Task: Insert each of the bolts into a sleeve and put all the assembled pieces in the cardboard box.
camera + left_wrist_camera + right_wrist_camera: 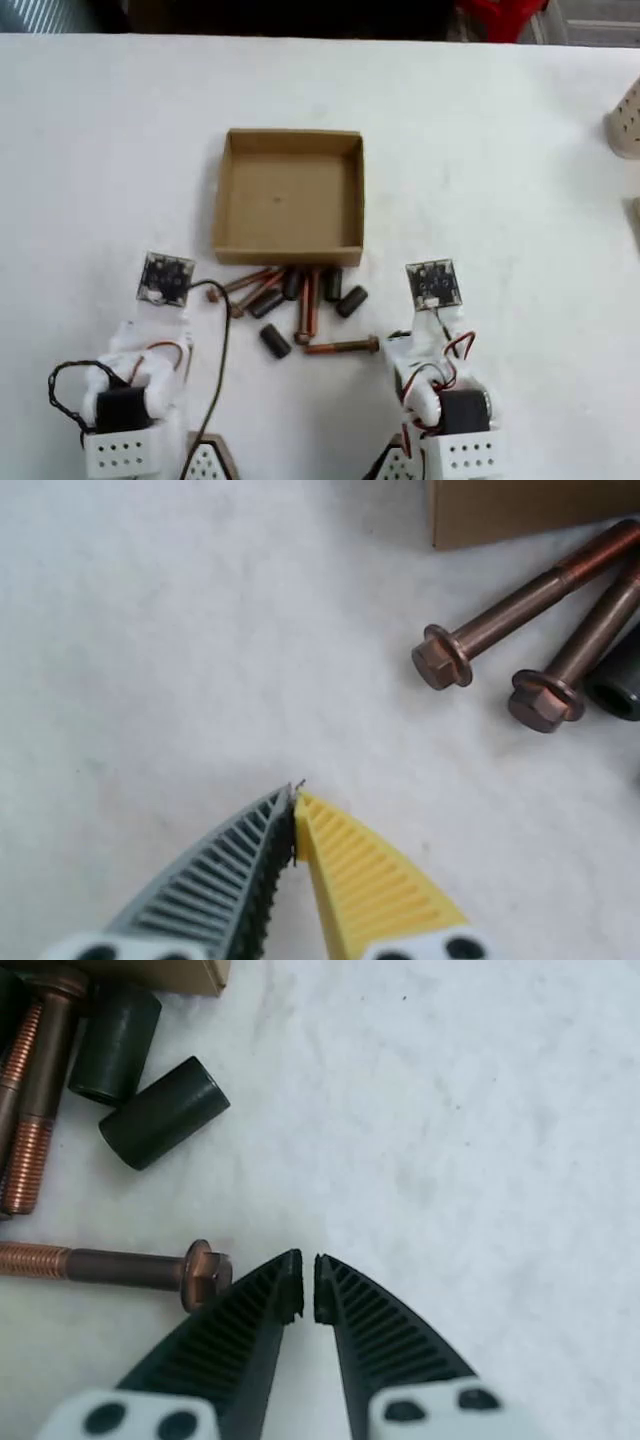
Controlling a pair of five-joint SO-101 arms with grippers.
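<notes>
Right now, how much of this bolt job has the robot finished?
Nothing looks done: the cardboard box is empty. Nothing is in hand either; the left gripper and right gripper are shut, holding nothing. The bolts and sleeves lie loose and separate beside the box, so every insertion and boxing is left.

The bolts (530,600) are coppery metal with a dull sheen, the sleeves (165,1112) smooth matt black. The cardboard box (290,248) is matt paperboard; the table (500,150) looks faintly rough.
</notes>
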